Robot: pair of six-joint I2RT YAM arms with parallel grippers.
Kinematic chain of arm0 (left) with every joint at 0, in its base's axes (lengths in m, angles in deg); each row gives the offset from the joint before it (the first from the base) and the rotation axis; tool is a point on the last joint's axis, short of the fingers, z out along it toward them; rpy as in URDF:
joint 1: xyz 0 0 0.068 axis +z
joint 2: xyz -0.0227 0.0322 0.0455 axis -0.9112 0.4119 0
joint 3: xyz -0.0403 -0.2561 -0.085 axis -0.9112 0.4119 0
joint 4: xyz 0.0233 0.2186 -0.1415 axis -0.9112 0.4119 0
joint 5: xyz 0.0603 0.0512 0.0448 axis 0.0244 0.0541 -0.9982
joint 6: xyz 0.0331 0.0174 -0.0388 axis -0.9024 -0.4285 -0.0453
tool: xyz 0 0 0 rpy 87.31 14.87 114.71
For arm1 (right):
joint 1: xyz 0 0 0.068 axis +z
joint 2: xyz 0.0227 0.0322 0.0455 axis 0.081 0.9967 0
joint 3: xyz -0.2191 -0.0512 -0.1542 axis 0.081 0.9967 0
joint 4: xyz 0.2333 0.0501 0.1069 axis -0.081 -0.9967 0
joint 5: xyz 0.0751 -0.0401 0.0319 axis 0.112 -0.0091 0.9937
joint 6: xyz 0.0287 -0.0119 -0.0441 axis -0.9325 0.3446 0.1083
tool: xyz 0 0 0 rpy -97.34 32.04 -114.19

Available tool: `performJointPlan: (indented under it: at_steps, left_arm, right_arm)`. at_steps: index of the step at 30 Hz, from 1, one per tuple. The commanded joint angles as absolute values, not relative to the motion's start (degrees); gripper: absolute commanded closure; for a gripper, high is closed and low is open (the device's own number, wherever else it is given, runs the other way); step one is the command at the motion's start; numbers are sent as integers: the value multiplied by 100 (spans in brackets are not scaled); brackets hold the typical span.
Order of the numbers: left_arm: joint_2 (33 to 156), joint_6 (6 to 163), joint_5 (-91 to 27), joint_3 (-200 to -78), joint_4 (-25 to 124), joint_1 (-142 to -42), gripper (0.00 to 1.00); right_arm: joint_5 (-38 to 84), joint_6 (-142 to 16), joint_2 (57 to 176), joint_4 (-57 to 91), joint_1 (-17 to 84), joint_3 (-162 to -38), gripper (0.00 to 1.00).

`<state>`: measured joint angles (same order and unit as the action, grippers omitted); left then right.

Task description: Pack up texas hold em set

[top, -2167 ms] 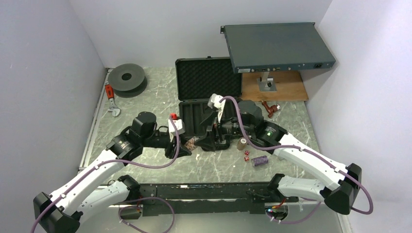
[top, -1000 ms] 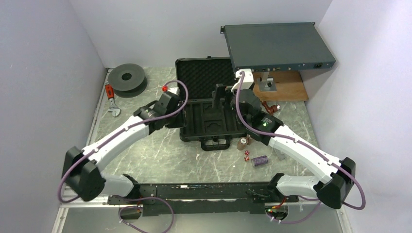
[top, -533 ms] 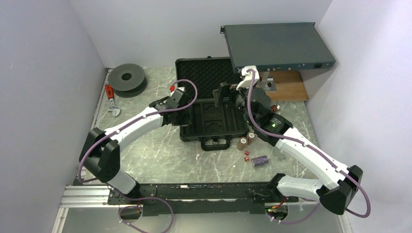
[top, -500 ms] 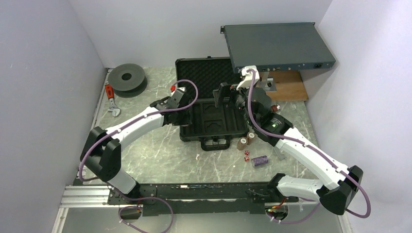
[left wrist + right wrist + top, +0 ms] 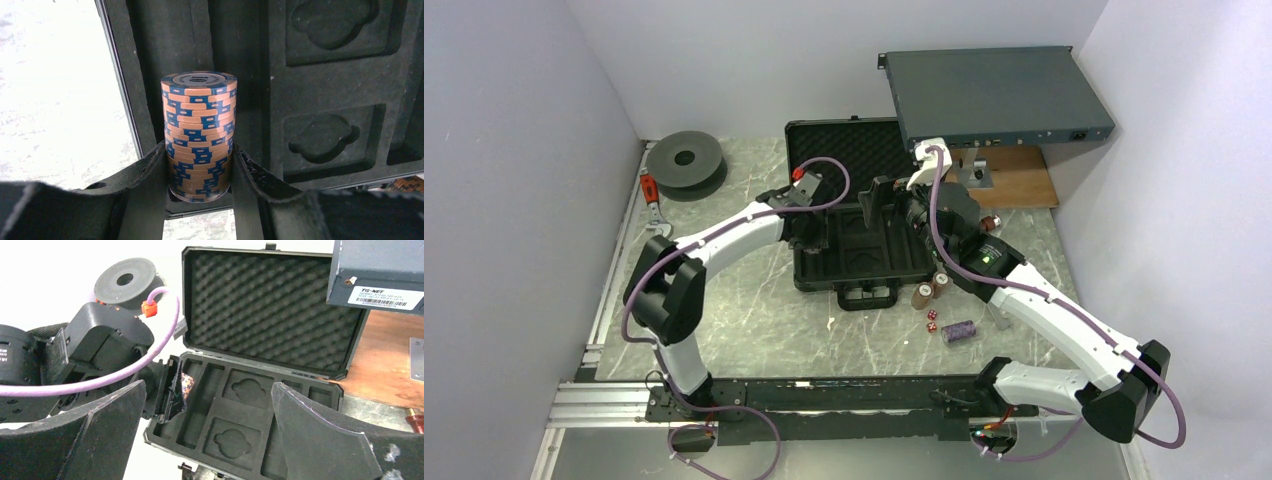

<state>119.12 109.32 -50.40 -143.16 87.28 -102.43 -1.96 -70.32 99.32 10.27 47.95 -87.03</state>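
Observation:
The black case lies open with its slotted foam tray (image 5: 864,262) flat and its egg-crate lid (image 5: 849,160) standing behind. My left gripper (image 5: 812,232) is shut on a brown-and-blue chip stack (image 5: 199,135), held between both fingers (image 5: 150,172) above the tray's leftmost slot (image 5: 150,75). The same stack (image 5: 187,384) shows in the right wrist view. My right gripper (image 5: 889,200) hovers open and empty over the back middle of the tray (image 5: 235,420). Two brown stacks (image 5: 929,291), a purple stack (image 5: 959,331) and red dice (image 5: 931,320) lie right of the case.
A grey metal rack box (image 5: 994,95) overhangs a wooden board (image 5: 1014,185) at the back right. A dark spool (image 5: 686,158) and a red-handled tool (image 5: 652,195) lie at the back left. A small red-brown part (image 5: 984,222) sits beside the case.
My left gripper has moved back and down from beside the case to over its left slot, carrying the chip stack. The right gripper has moved back and slightly up and stays open.

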Motion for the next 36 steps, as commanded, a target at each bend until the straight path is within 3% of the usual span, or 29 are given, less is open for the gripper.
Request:
performJointPlan:
  at_steps: [1, 13, 17, 30, 33, 36]
  left_arm:
    - [12175, 10855, -5252, -15009, 9116, -10200, 100]
    - [12330, 10906, -5347, -15004, 9243, -10093, 99]
    - [12413, 10838, -5267, -15043, 9192, -10055, 94]
    - [12271, 10693, -5224, -14945, 8855, -10039, 35]
    - [12132, 10664, -5229, -14847, 8817, -10046, 28]
    - [11999, 10570, -5307, -14850, 8953, -10056, 27]
  right_arm:
    - [-125, -6912, 9837, 1179, 4780, -8710, 0]
    - [-57, -6892, 9876, 1176, 4780, -8711, 0]
    - [-3, -6893, 9906, 1187, 4779, -8715, 0]
    - [-2, -6867, 9937, 1161, 4780, -8719, 0]
    - [-2, -6858, 9947, 1163, 4780, -8710, 0]
    - [-17, -6849, 9945, 1166, 4780, -8706, 0]
